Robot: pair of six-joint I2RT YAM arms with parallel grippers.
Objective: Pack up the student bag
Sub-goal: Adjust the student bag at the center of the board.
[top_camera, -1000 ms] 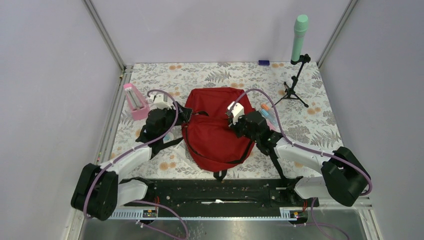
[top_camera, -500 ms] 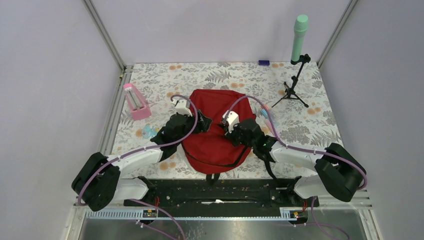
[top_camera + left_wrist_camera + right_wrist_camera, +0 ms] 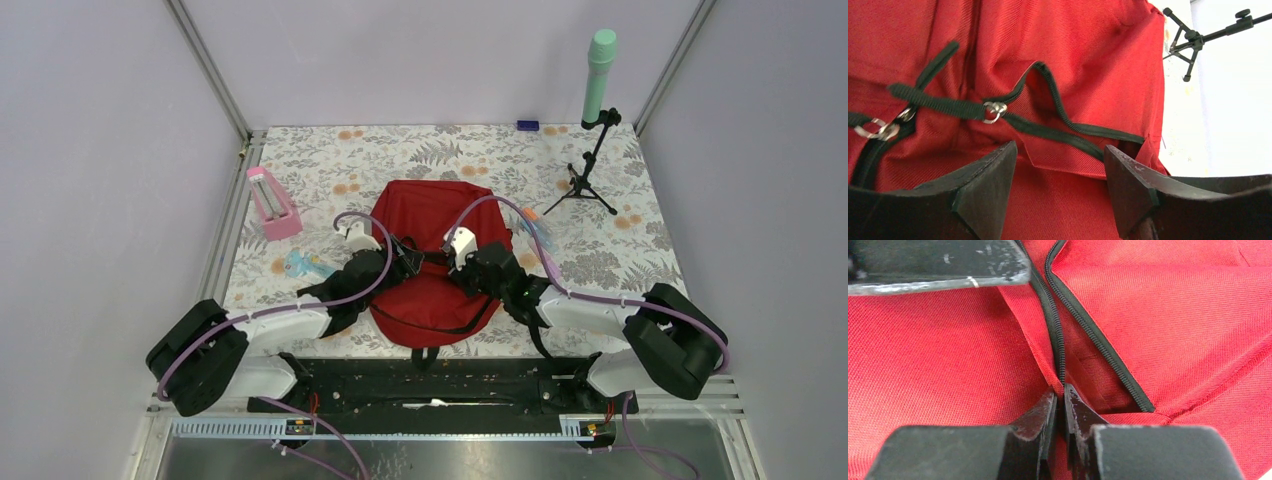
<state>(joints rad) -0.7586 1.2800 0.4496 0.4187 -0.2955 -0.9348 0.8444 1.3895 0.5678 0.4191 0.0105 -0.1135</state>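
Red twill across both wrist views: a large red fabric backpack (image 3: 425,215) with black zips and black straps, lying flat on the floral-print worktop (image 3: 640,250). Sits directly beneath both end effectors and reaches beyond them toward the far wall.

Left end effector (image 3: 1059,150) released, its two black fingers (image 3: 983,192) spread wide just above the bag's front panel; contact with the cloth impossible to judge. Ahead of those fingers, a black coil zip (image 3: 1058,107) curving around a slack pocket mouth. To the left along it, a silver metal pull ring (image 3: 993,111) threaded on a black webbing tab (image 3: 933,102), and a second ring further left again.

Right end effector (image 3: 1063,396) clenched, grasping a fold of the red fabric backpack right at the zip's edge, tips pressed together with only cloth between. Beyond those tips, two zip tracks parting into a narrow V.

Well off to the left of the left end effector, a pink rectangular case (image 3: 270,203) standing on the worktop. Nearer, just left of that arm, a small light-blue object (image 3: 303,264), too small to identify.

Beyond and to the right of the right end effector, a black tripod stand (image 3: 588,180) carrying a mint-green cylinder (image 3: 600,60).
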